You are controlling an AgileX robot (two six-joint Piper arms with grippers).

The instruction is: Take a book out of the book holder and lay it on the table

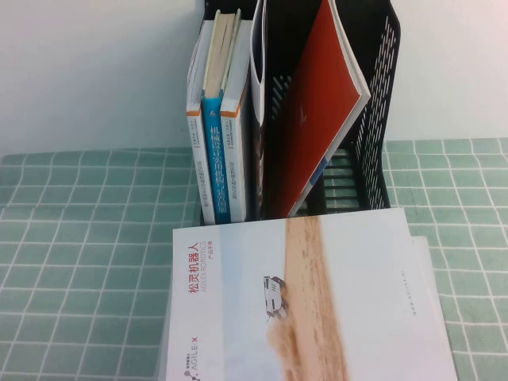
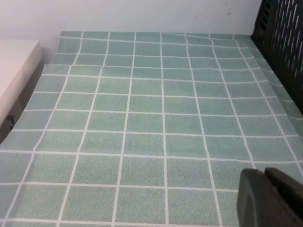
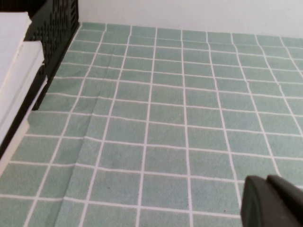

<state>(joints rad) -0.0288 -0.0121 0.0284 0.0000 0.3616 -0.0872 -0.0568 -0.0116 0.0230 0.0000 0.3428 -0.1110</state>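
The book (image 1: 317, 302) lies flat at the table's (image 1: 79, 262) near edge before the book holder (image 1: 373, 103); thin, floppy, best pinched at an edge. Left gripper (image 2: 272, 198) and right gripper (image 3: 272, 203) hover to either side over cloth, jaws together as far as I can see.

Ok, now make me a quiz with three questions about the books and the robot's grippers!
1. Where is the white book with the little car, compared with the book holder?
A. Inside it
B. Lying flat on the table in front of it
C. On top of it

2. What colour is the leaning book inside the holder?
A. Red
B. Yellow
C. Purple

3. What are the left gripper and right gripper holding?
A. A book each
B. Nothing
C. One book together

Answers:
1 B: it lies cover up on the table, just before the holder.
2 A: its tilted cover is red.
3 B: each hangs over bare cloth, the left gripper left of the holder and the right gripper to its right.
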